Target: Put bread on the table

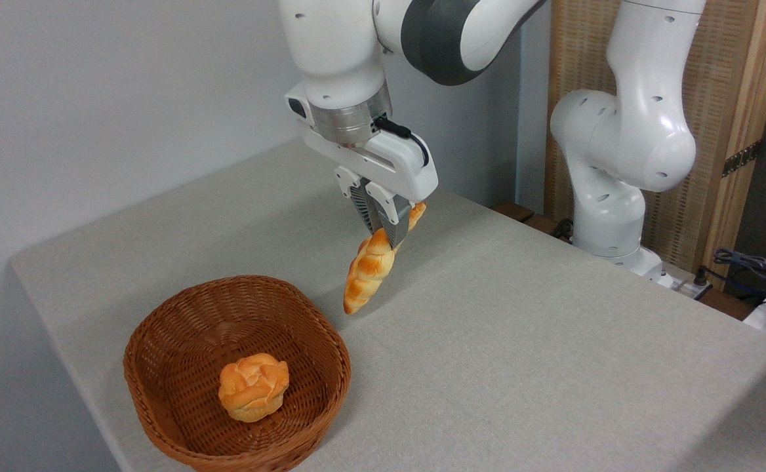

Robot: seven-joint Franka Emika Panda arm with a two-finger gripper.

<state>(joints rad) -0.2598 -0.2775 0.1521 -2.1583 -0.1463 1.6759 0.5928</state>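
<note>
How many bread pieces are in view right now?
2. The braided loaf hangs tilted in the hand above the table; a round bun sits in the basket. None looks hidden.

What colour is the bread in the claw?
Golden-orange with pale creases, braided bread; seen in the fixed camera.

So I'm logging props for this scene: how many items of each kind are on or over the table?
Braided bread, held by the gripper: 1
Round bun: 1
Wicker basket: 1
Total: 3
</note>
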